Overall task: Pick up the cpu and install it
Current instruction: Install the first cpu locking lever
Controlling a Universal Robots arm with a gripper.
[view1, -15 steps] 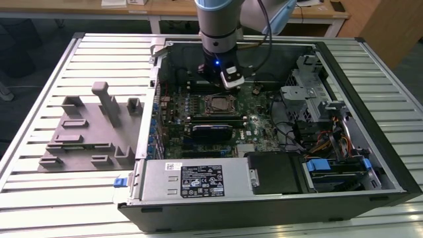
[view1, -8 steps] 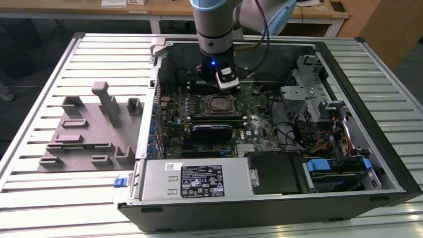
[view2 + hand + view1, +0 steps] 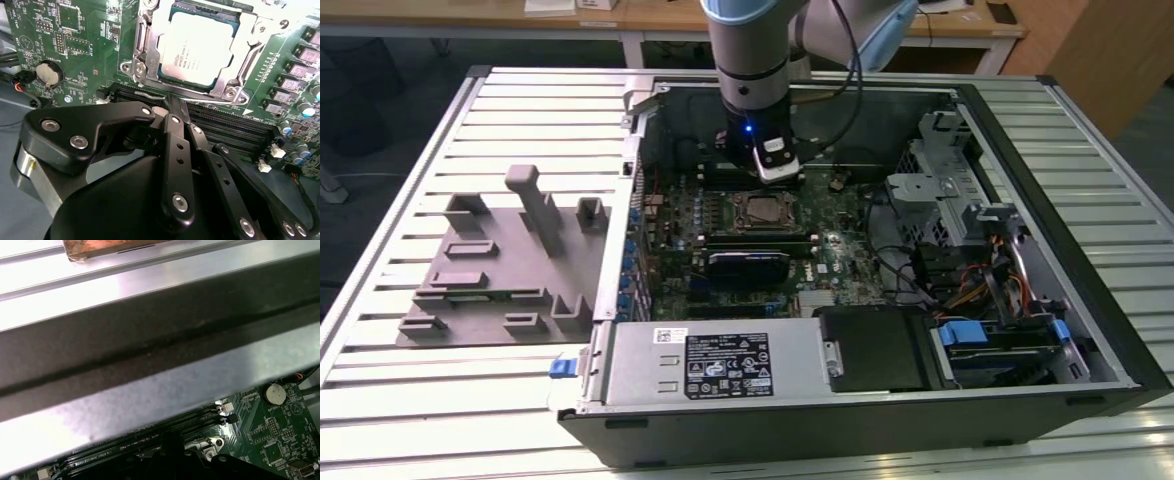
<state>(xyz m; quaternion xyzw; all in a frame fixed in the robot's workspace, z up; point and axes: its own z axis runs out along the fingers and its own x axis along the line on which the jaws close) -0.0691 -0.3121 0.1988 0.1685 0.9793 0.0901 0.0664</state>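
Black gripper (image 3: 172,107) linkages sit closest in the second wrist view, the two fingers (image 3: 175,145) pressed together to a narrow tip with nothing between them, poised just above the dark memory slots (image 3: 225,125) of the green motherboard (image 3: 75,45). Beyond that tip, the cpu (image 3: 197,47) lies seated flat in its metal-framed socket (image 3: 145,60), apart from the gripper. From the exterior view's left: grey plastic blocks (image 3: 500,260) stand on the slatted table (image 3: 400,200); next is the open computer case (image 3: 987,400), where the arm (image 3: 754,60) reaches down just behind the socket; drive cages (image 3: 961,210) lie at the right.
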